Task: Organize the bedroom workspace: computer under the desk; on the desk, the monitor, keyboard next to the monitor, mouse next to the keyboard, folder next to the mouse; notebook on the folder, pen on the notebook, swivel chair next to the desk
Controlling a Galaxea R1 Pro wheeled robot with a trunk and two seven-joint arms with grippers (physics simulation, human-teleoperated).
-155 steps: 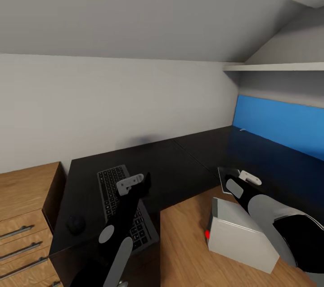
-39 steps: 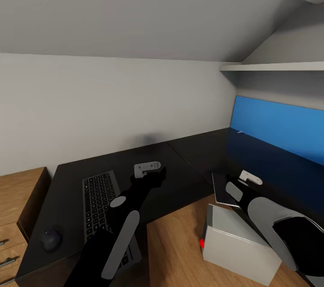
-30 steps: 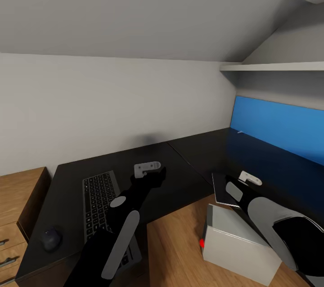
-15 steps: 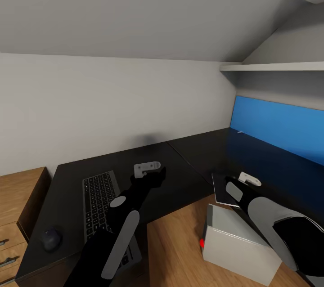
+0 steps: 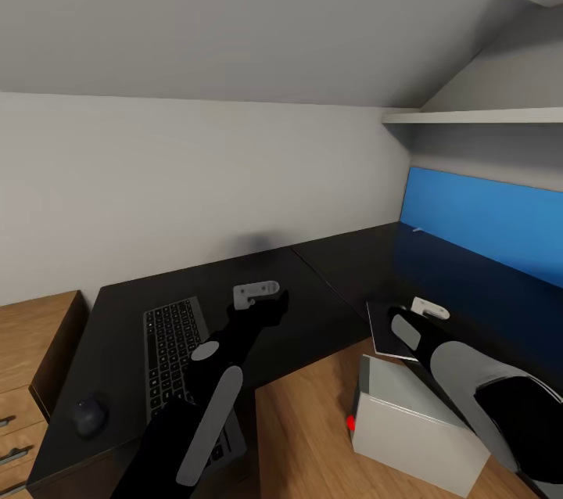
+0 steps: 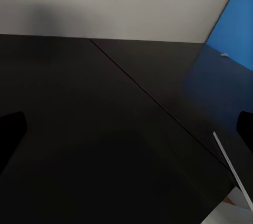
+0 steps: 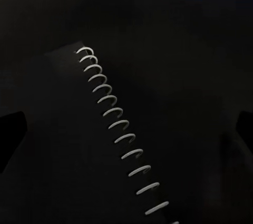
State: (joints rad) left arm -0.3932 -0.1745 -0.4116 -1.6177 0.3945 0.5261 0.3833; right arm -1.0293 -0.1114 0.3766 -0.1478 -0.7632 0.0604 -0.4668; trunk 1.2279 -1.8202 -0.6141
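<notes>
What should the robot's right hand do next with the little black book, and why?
Probably lower the right gripper a little and close it on the notebook. Its jaws stand open just above the spiral-bound book, which lies at the edge of the desk and isn't held yet.

Both arms reach forward and down. The left arm is black with grey patches, and its left end effector (image 5: 270,303) points ahead, its fingers (image 6: 9,132) spread wide apart. The right arm is grey and black, and its right end effector (image 5: 407,319) also has its fingers (image 7: 10,129) spread wide.
</notes>
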